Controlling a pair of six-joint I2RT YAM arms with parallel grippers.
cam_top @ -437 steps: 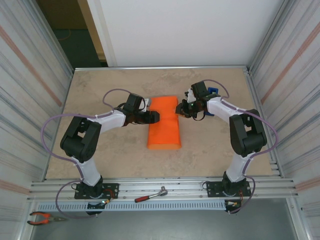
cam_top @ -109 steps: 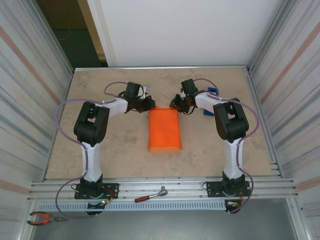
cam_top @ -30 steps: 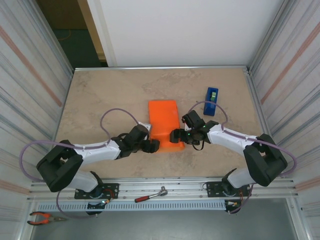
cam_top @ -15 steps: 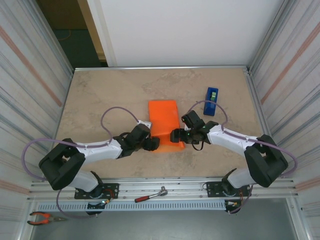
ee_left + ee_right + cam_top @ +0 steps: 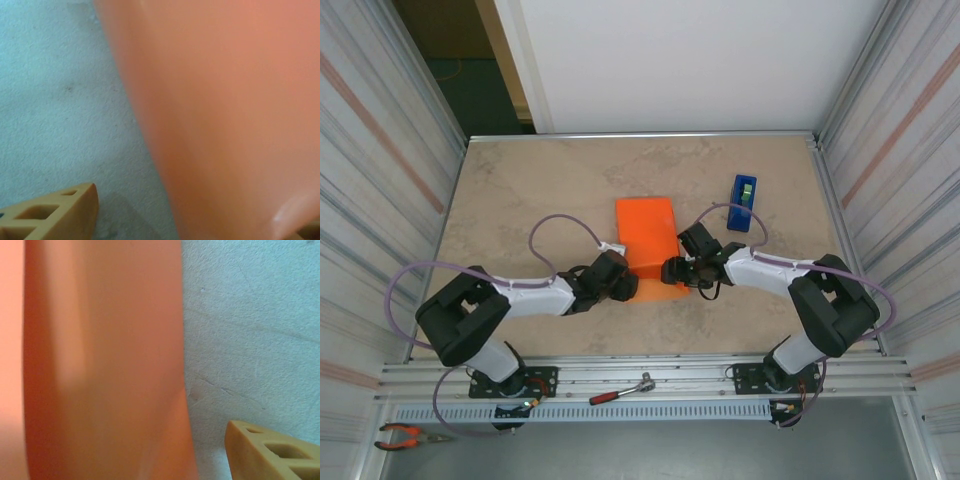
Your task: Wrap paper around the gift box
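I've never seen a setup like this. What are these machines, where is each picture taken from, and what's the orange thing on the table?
These are two robot arms bolted at the near edge of a beige table, each ending in a two-finger hand. The wide picture looks down from above and behind them. There the left hand and right hand sit at the near corners of the orange paper, which is folded into a long parcel. A blue tape dispenser stands to its right. The two blurry close-ups come from a camera on each wrist: orange paper up close, bare table beside it, a yellow-tan fingertip in the corner. Whether either hand is pinching the paper, I can't tell. On the rail in front lie a red-handled wrench and pliers.
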